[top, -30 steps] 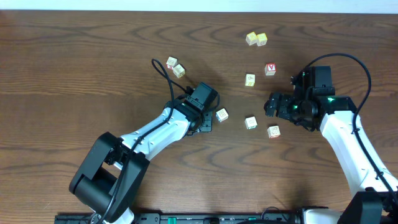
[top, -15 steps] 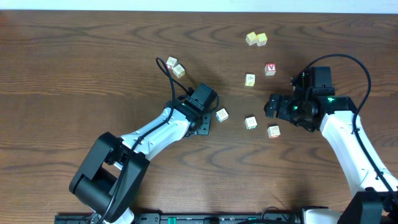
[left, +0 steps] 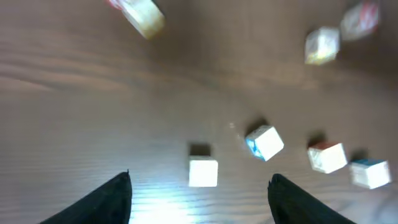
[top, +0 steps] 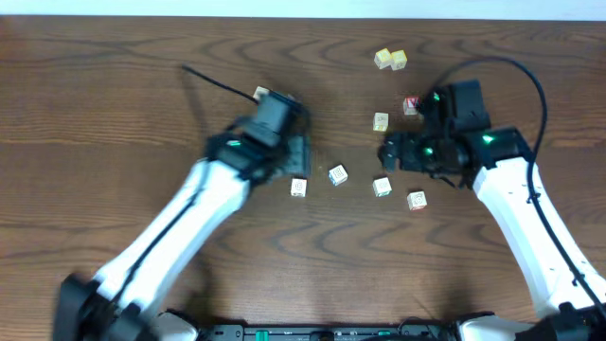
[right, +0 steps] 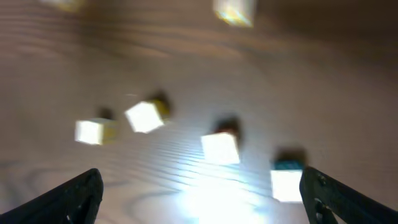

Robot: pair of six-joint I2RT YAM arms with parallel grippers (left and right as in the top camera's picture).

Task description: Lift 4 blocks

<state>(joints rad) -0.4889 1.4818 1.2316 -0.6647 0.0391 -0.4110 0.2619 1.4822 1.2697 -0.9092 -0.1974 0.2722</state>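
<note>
Four pale cream blocks lie in a loose row on the brown table: one (top: 298, 187), one (top: 337, 174), one (top: 382, 187) and one (top: 417, 200). My left gripper (top: 294, 152) hovers above and behind the leftmost block, open and empty. In the left wrist view that block (left: 203, 172) lies on the wood just beyond the gripper (left: 200, 176), touching neither finger. My right gripper (top: 390, 152) hangs open above the gap north of the third block. The blurred right wrist view shows the gripper (right: 200, 173) spread wide, with a block (right: 221, 148) ahead of it.
Other cubes stand farther back: a cream-yellow one (top: 380, 121), a red-faced one (top: 411, 104) half hidden by the right arm, two yellow-topped ones (top: 383, 59) (top: 399, 60), and one (top: 260, 94) beside the left wrist. The left arm's cable (top: 218, 82) sticks out leftward.
My left gripper opened and left a block on the table, then the arm rose and swung back to the upper left. The right gripper shifted up and left, still open.
</note>
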